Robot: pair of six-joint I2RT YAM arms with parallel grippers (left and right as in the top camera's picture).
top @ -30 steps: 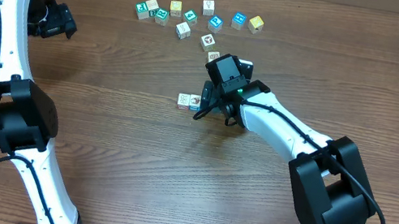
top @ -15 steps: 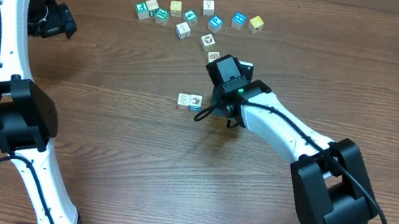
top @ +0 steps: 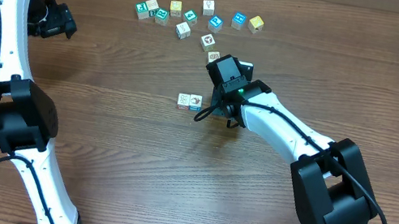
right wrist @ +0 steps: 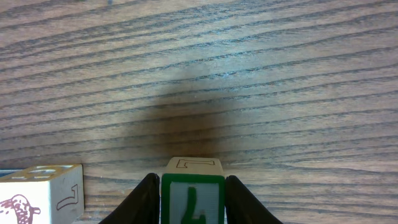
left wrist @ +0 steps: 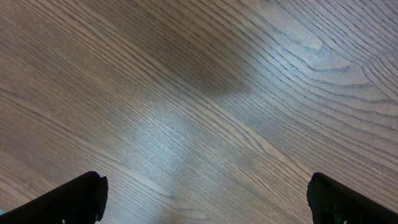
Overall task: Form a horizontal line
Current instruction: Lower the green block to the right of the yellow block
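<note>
sitting in right gripper (right wrist: 193, 190), green-marked cube (right wrist: 193, 204) ends the whitish horizontal line (top: 188, 102).

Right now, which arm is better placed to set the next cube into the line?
Right. The right tool grips a green-marked cube just beside the animal-picture cube lying on the wood, with a small gap between them. The left tool hangs open over bare table, with no cubes in its view.
</note>
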